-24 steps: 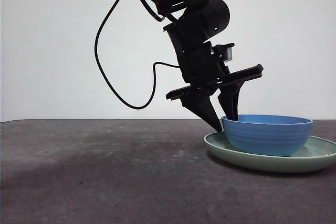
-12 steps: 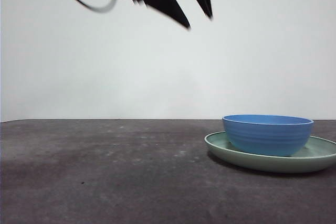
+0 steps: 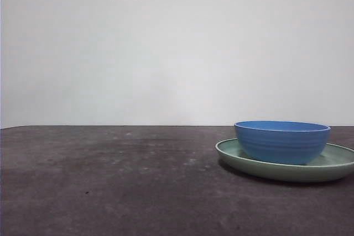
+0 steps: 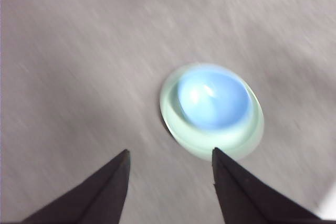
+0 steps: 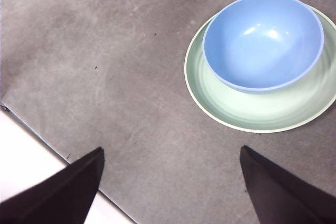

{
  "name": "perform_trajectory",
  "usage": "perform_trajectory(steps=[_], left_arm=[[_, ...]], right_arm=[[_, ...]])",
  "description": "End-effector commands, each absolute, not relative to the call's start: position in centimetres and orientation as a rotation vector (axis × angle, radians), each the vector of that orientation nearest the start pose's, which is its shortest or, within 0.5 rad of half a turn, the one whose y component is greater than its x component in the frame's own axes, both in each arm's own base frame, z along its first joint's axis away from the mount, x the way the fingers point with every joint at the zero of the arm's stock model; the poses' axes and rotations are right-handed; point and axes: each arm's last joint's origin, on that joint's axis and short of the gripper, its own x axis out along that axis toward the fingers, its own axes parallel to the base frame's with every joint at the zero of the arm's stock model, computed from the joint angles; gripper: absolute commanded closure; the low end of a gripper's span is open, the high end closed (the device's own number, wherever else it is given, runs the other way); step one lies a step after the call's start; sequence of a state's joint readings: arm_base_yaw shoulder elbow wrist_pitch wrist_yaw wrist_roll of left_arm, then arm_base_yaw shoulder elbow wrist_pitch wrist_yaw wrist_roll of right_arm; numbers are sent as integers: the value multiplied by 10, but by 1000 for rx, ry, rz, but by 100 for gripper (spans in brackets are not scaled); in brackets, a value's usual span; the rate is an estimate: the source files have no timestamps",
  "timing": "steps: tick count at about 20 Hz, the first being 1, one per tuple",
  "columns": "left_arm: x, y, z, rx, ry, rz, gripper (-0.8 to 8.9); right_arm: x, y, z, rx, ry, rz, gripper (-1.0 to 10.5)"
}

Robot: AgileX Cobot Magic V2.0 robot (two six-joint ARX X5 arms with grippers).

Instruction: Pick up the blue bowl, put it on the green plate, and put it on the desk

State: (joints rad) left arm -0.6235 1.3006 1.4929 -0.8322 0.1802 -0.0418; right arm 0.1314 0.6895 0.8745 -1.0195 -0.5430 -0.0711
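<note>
Both grippers, left gripper [image 4: 169, 161] and right gripper [image 5: 170, 161], high overhead, jaws apart, empty. Blue bowl [image 3: 281, 141] seated on green plate [image 3: 332, 164], toward plate's 12 o'clock in right wrist view. Next, probably: move left gripper farther away from bowl.

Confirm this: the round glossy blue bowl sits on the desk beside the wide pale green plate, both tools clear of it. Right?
Not quite. The round glossy blue bowl sits on the wide pale green plate, not beside it, as the right wrist view shows. Both tools are clear of it.
</note>
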Motion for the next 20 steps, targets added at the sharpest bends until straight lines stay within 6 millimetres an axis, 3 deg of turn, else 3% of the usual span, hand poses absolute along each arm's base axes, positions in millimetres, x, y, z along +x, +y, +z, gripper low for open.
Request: perform_trajectory(steps=[1, 6, 10, 18, 20], left_arm=[[184, -142, 390, 96, 641, -833, 559], [153, -124, 342, 59, 689, -955, 564], [143, -120, 313, 34, 760, -1033, 564], [144, -121, 313, 30, 737, -1044, 565], [144, -121, 313, 30, 738, -1044, 564]], right_arm=[[106, 30, 313, 109, 789, 664, 531], [106, 30, 313, 109, 789, 664, 531], [106, 30, 313, 109, 789, 664, 531], [107, 29, 313, 121, 797, 653, 531], [108, 28, 312, 136, 814, 569, 532]])
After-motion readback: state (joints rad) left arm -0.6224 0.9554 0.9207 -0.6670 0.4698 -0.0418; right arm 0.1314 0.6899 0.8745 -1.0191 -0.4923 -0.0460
